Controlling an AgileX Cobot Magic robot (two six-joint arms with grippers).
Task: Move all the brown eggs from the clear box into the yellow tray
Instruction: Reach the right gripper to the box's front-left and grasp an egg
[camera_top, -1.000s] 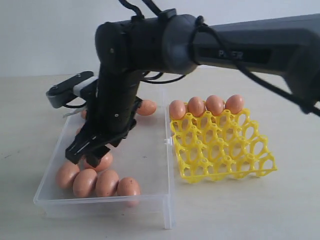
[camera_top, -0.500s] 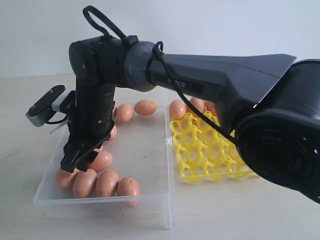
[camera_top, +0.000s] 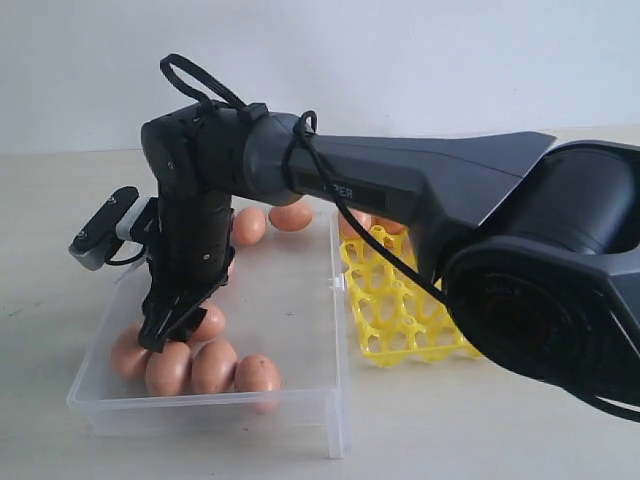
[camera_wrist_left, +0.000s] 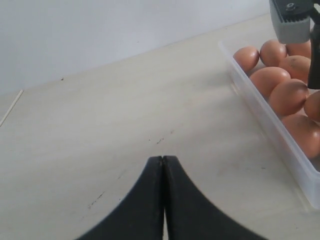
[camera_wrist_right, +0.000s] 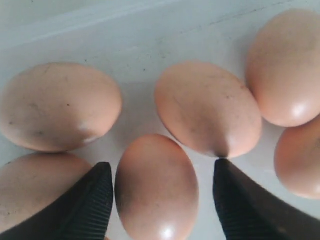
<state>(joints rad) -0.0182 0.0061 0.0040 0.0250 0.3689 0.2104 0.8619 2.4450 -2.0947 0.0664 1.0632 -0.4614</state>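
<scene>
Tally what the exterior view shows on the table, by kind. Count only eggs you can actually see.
Brown eggs in the clear box: 8
Brown eggs in the yellow tray: 2, both partly behind the right arm
Clear box: 1
Yellow tray: 1
Total: 12

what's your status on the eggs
Right gripper open, straddling an egg in the box, not gripped yet. Left gripper shut, outside the box. Neighbouring eggs crowd both fingers.
</scene>
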